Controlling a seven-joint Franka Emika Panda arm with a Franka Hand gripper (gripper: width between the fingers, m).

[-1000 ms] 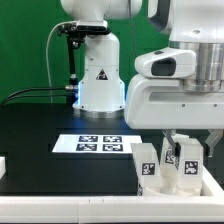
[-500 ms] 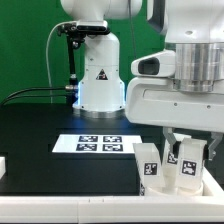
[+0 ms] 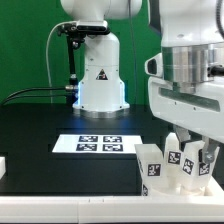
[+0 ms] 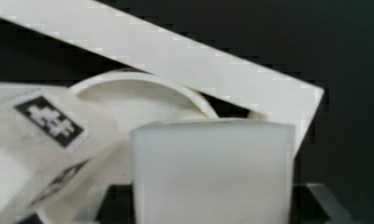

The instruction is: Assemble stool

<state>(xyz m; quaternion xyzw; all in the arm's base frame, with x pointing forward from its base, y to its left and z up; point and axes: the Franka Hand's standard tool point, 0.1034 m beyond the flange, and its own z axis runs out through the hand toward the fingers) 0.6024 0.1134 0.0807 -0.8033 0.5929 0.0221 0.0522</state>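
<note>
Fingers of the robot's hand (image 3: 186, 143) reach down at the lower right of the exterior view, among a cluster of white stool legs (image 3: 176, 163). We see the fingertips in among the legs, but we cannot tell whether the hand is spread or pinching one of them, because the legs and the bulky white wrist above hide the gap.

We count about three short, chunky legs standing close together, each carrying black-and-white square tags. The leg nearest the middle of the frame (image 3: 149, 166) stands upright with a tag facing us. The cluster sits at the right end of the black tabletop (image 3: 40, 125), near its front edge.

In the wrist view, we look at a plain white leg (image 4: 209, 172) filling the lower middle of the picture, very close to the camera. Beside it, a tagged leg (image 4: 47, 138) leans at an angle. Behind both we see a curved white rim, which we take to be part of the round seat (image 4: 139, 92), and a long flat white edge crossing diagonally; what that edge belongs to we cannot tell.

Toward the centre of the exterior view, the marker board (image 3: 94, 144) lies flat on the tabletop, just beside the legs. Behind it stands the white base of the robot arm (image 3: 98, 72), against a green backdrop.
</note>
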